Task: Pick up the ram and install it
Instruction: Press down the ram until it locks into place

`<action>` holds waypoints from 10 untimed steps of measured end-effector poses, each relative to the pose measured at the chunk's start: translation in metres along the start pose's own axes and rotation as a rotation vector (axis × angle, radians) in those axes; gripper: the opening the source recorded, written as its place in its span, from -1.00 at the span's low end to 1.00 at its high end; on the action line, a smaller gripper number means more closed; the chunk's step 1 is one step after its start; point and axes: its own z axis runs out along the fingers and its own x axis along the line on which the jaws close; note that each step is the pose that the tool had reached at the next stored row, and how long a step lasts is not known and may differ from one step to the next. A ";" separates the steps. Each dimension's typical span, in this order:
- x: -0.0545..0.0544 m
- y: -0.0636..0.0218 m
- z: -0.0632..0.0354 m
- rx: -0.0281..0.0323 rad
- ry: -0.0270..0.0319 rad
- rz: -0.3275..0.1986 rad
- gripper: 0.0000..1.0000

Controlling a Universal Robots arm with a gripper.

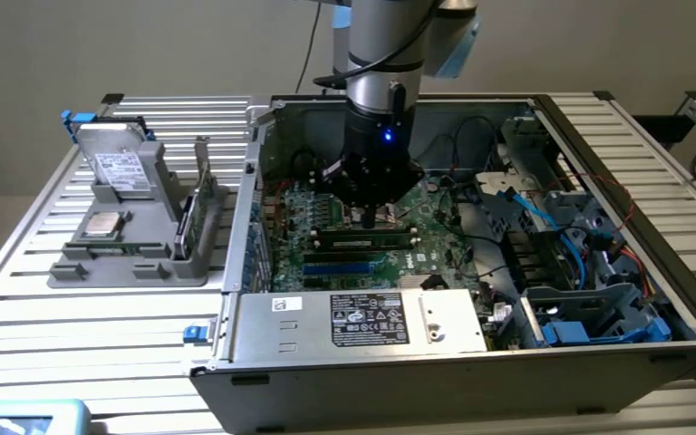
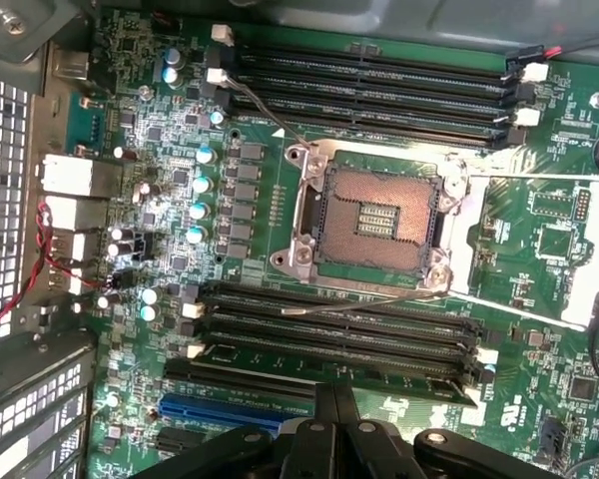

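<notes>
Inside the open computer case (image 1: 614, 353), the ram (image 1: 366, 242) stands on edge in a slot of the green motherboard (image 1: 323, 217), with its black chips facing the camera. My gripper (image 1: 372, 217) hangs straight down over it. The fingertips are shut, with nothing between them, right at the stick's top edge. Whether they touch it I cannot tell. In the wrist view the shut gripper (image 2: 334, 399) sits over the nearest slot of the lower bank, where the ram (image 2: 379, 371) shows as a thin edge-on strip.
The bare processor socket (image 2: 374, 220) lies between two banks of black memory slots, and a blue slot (image 2: 230, 409) is beside the fingers. Cables and drive bays (image 1: 565, 245) fill the exterior view's right of the case. A grey fixture (image 1: 130, 254) outside holds a drive (image 1: 119, 168), a silver chip (image 1: 104, 224) and an upright thin board (image 1: 207, 204).
</notes>
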 end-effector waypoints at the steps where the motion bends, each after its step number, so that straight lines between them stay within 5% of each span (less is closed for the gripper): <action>1: 0.000 0.0000 -0.0003 0.0036 -0.0006 0.005 -0.79; 3: 0.000 -0.0001 -0.0005 0.0078 -0.0036 0.013 -0.79; 10: 0.000 -0.0001 -0.0005 0.0080 -0.0038 0.014 -0.79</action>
